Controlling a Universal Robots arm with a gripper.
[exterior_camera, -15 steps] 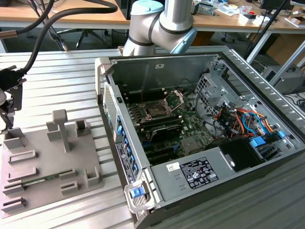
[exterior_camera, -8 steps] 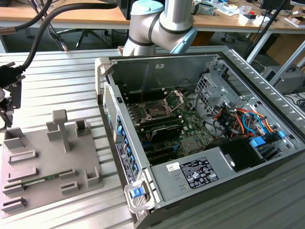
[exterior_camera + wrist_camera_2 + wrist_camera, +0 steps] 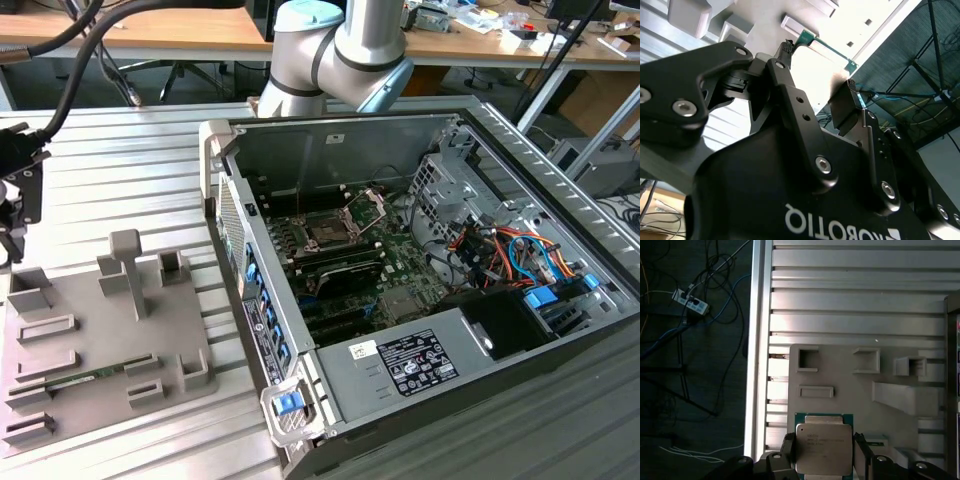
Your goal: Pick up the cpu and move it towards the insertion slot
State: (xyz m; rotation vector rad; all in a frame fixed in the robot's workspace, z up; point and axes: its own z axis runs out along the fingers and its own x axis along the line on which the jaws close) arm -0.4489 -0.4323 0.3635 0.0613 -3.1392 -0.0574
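ribbed metal tabletop (image 3: pixel 850 300) is carrying a grey tray (image 3: pixel 840 390); over it the claw (image 3: pixel 823 452) is clamping the cpu (image 3: pixel 822 440) by its edges. this thin hold is likely risking a slip.

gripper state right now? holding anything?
Gripper: closed on the cpu, fingers on two opposite edges, over the grey tray.

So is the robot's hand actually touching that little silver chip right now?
Touching. In the first wrist view the hand has its fingers pressed against opposite edges of the cpu, with no gap on either side.
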